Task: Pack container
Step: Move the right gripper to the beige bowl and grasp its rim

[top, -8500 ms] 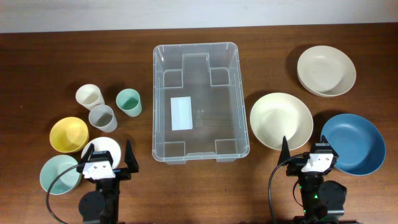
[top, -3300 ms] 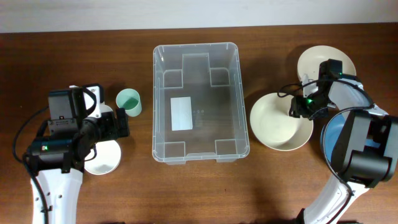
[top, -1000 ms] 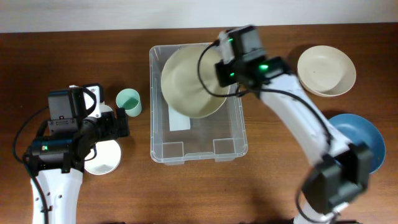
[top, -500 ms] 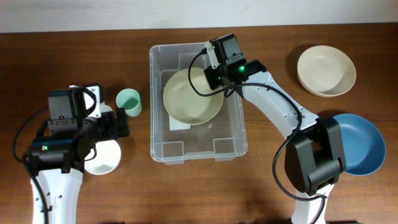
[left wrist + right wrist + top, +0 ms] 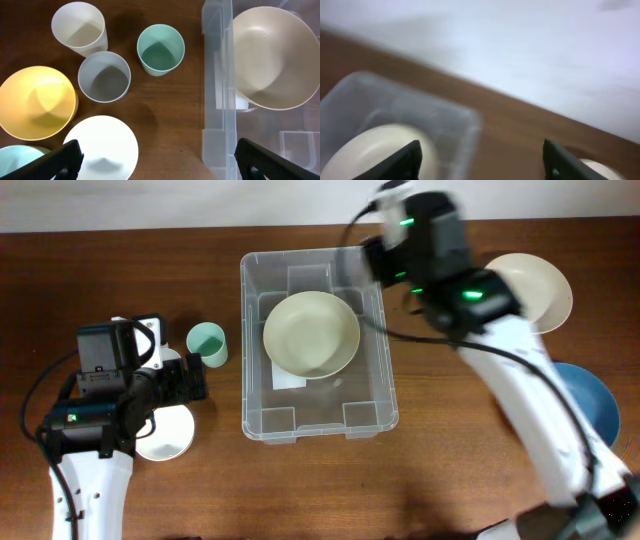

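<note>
Large clear rectangular plastic bin (image 5: 320,410): transparent, smooth, glossy; glints seen along rim. Round cream bowl (image 5: 311,333) inside: opaque, matt, smooth. Dark brown wooden table (image 5: 120,280): grain seen, low satin sheen. Mint green cup (image 5: 160,50), grey cup (image 5: 104,76), cream cup (image 5: 79,28): smooth, matt, plastic-looking. Yellow bowl (image 5: 37,102): slight sheen noted. White bowl (image 5: 100,147): matt. Right wrist view blurred; finish not judged there.
</note>
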Robot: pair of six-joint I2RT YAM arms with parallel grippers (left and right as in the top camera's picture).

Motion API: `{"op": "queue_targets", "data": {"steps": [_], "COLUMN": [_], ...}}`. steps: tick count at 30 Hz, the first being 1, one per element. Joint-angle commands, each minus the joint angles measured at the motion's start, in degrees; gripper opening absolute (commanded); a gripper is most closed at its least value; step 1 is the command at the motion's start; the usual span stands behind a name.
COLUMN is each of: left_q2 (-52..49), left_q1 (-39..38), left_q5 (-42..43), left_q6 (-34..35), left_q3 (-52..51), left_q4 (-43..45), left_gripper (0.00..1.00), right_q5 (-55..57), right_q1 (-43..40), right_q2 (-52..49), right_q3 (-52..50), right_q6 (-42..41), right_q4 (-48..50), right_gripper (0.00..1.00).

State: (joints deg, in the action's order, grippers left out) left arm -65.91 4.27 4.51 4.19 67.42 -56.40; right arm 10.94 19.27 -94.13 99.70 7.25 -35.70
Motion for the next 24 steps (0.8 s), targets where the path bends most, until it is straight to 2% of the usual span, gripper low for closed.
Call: {"op": "queue_targets", "data": {"steps": [1,6,10,16,24], "left_q2": [0.02,0.02,0.02,0.02,0.02], "left_q1": [0.13,0.13,0.13,0.13,0.13], "left_q5": [0.63,0.66,0.66,0.63,0.63], "left_q6": [0.52,0.55,0.55,0.52,0.52], "left_q3": [1.31,1.31,1.31,1.31,1.31], "left_q4": [0.0,0.0,0.22,0.2,0.42], "left_gripper": [0.99,0.99,0.99,0.99,0.99], "right_q5": [7.76,7.67,7.74,7.74,7.54], "right_q1": [-9.46,-19.67,-23.26,-25.49,-26.14], "right_q2": [-3.32,-12.31,-19.76,-28.17,-33.03], "right_q3": [-0.7,-0.74,-0.74,-0.74,-0.76], "right_q6": [0.26,0.24,0.22,0.26,0.26], "right_q4": [-5.55,-12.22,-12.98,-10.4,-6.56], "right_gripper": [0.78,0.82,0.86,0.88,0.88]}}
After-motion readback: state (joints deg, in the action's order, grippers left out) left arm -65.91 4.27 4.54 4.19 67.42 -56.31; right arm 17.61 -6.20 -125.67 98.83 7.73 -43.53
